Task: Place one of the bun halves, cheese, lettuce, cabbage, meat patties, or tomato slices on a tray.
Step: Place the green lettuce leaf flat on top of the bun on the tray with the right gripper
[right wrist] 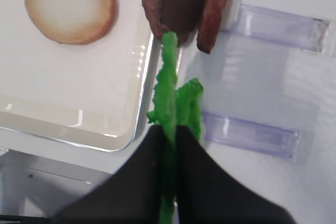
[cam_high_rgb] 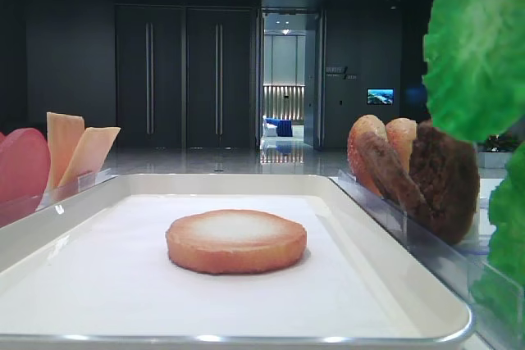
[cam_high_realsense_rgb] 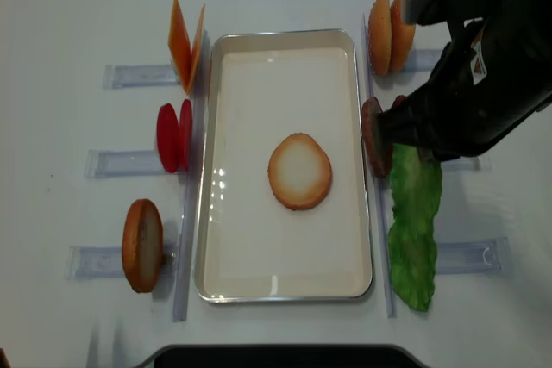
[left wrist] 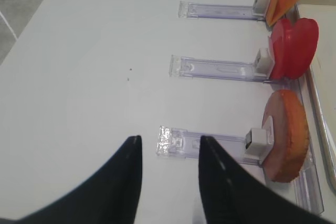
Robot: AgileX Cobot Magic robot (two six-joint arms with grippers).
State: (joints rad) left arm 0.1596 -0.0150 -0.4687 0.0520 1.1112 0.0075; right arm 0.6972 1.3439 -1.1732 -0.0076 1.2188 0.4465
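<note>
A bright green lettuce (right wrist: 168, 77) leaf hangs edge-on from my right gripper (right wrist: 168, 132), which is shut on it just right of the tray's (right wrist: 140, 103) rim, in front of the dark meat patties (right wrist: 176, 3). A second lettuce leaf (right wrist: 191, 103) sits beside it. In the low exterior view the held lettuce (cam_high_rgb: 476, 47) is raised at the upper right. One bun half (cam_high_realsense_rgb: 299, 171) lies flat in the middle of the tray (cam_high_realsense_rgb: 259, 273). My left gripper (left wrist: 169, 142) is open over bare table, holding nothing.
Clear racks flank the tray. On the left stand cheese (cam_high_realsense_rgb: 185, 40), tomato slices (cam_high_realsense_rgb: 172, 135) and a bun half (cam_high_realsense_rgb: 142, 245). On the right stand bun halves (cam_high_realsense_rgb: 388, 34) and patties (cam_high_realsense_rgb: 375, 135). My right arm (cam_high_realsense_rgb: 483, 84) covers the upper right.
</note>
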